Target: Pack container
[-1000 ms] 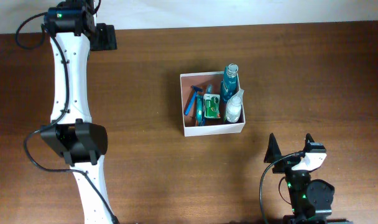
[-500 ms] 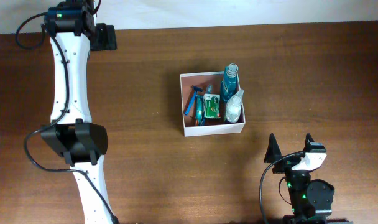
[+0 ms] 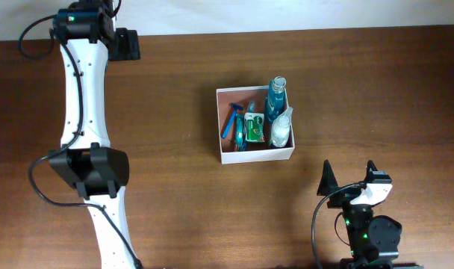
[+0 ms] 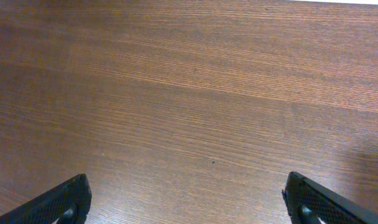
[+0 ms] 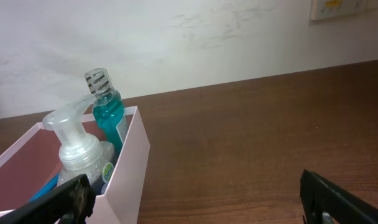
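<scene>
Two arms sit exactly as they did a second ago, and nothing in the overhead view has moved. The left gripper (image 4: 189, 205) reaches to the table's (image 3: 376, 82) far left corner, jaws spread wide over bare wood. The right gripper (image 3: 350, 178) is near the front edge, also spread and empty. One container (image 3: 255, 155) stands mid-table, holding one blue bottle (image 3: 276, 97), one pump bottle (image 3: 281, 128), one green packet (image 3: 255, 127) and one razor (image 3: 231, 119).
</scene>
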`<control>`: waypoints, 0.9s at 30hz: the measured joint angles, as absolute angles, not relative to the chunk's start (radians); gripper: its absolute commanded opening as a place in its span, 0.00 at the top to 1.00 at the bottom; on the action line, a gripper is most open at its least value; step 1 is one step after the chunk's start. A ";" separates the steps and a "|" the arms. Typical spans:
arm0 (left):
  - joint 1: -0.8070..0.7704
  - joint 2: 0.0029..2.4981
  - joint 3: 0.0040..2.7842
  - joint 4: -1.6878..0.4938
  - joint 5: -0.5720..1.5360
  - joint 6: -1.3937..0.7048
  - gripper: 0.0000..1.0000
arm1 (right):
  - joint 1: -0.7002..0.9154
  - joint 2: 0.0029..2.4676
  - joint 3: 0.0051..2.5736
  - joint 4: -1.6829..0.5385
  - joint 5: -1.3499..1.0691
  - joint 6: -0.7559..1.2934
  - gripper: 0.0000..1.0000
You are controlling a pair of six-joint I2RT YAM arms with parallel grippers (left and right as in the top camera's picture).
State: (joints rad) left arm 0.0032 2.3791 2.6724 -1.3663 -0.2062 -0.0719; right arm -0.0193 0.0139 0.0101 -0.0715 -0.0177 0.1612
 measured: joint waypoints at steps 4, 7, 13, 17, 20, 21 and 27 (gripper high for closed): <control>0.003 2.379 2.672 -1.388 -0.207 -0.072 0.01 | -0.019 0.014 0.010 -0.072 -0.018 0.162 0.02; 0.003 2.379 2.672 -1.391 -0.207 -0.072 0.00 | -0.019 0.014 0.010 -0.072 -0.018 0.162 0.02; 0.003 2.379 2.672 -1.404 -0.250 -0.067 0.01 | -0.019 0.014 0.010 -0.072 -0.018 0.161 0.02; 0.002 2.364 2.646 -1.385 -0.269 -0.038 0.01 | -0.019 0.014 0.010 -0.072 -0.018 0.161 0.02; -0.002 2.277 2.489 -1.281 -0.275 -0.015 0.01 | -0.019 0.014 0.010 -0.072 -0.018 0.162 0.02; -0.004 2.241 2.423 -1.236 -0.275 -0.013 0.00 | -0.019 0.014 0.010 -0.072 -0.019 0.162 0.02; -0.011 1.902 1.853 -0.802 -0.266 0.003 0.01 | -0.019 0.014 0.010 -0.072 -0.022 0.162 0.02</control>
State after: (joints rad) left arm -0.0109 1.9022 1.8534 -0.8024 -0.2665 0.0029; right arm -0.0193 0.0139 0.0101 -0.0715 -0.0216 0.1616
